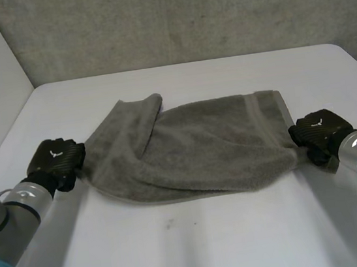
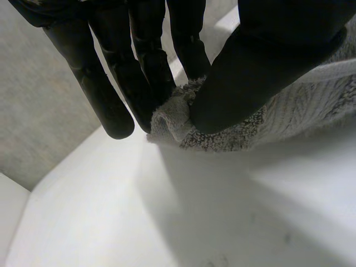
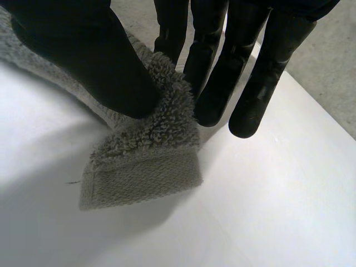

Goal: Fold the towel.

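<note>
The grey towel (image 1: 200, 150) lay across the middle of the white desk (image 1: 180, 245), its long side running from one hand to the other. It was not flat. Near its left end a flap was turned over onto the rest of the cloth, and creases ran through that part. A woven band crossed the towel close to its right end.

The left hand (image 1: 56, 161) was at the left end of the towel. In the left wrist view, its thumb (image 2: 261, 67) pressed a bunched fold of the towel's edge (image 2: 172, 119) against the straight fingers (image 2: 139, 72), so the cloth was pinched between them. The pinched part sat just above the desk surface (image 2: 222, 211).

The right hand (image 1: 316, 132) was at the right end of the towel, at the near corner. In the right wrist view, its thumb (image 3: 83, 55) clamped the looped pile against the fingers (image 3: 222, 67). The hemmed corner (image 3: 144, 178) hung below the pinch, and its tip met the desk (image 3: 267, 194).

Both arms reached in from the left and right sides of the desk. A grey concrete wall (image 1: 182, 14) stood behind the desk's far edge.
</note>
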Controlling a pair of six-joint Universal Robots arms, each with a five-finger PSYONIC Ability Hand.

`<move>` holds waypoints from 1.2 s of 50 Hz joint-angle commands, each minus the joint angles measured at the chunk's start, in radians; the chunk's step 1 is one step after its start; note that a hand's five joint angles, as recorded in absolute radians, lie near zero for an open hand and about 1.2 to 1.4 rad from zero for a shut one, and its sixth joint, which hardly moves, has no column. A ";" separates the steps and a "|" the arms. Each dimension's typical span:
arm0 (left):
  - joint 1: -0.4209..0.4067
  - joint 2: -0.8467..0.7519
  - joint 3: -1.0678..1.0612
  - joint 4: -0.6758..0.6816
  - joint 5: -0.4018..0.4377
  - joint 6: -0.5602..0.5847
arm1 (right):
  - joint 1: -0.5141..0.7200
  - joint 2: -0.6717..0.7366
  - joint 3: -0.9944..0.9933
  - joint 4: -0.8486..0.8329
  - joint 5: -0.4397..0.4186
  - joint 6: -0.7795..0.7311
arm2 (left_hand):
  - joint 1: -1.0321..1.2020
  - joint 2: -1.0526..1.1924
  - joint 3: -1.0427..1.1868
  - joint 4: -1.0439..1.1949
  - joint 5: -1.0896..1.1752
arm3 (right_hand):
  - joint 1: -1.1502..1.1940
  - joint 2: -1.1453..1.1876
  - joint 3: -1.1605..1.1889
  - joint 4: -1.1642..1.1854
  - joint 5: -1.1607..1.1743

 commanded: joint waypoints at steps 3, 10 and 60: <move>0.013 0.323 -0.093 -0.168 0.001 -0.008 | -0.057 -0.105 -0.069 0.405 0.003 -0.173 | 0.223 0.181 0.188 0.180 0.202 | 0.439 0.214 0.199 0.200 0.229; 0.013 0.573 -0.097 -0.358 0.006 -0.020 | -0.101 -0.271 -0.072 0.598 -0.009 -0.340 | 0.223 0.181 0.188 0.180 0.202 | 0.439 0.214 0.199 0.200 0.229; -0.159 -0.024 0.723 -0.125 -0.249 -0.269 | 0.025 0.004 -0.691 0.212 0.134 0.097 | 0.223 0.181 0.188 0.180 0.202 | 0.439 0.214 0.199 0.200 0.229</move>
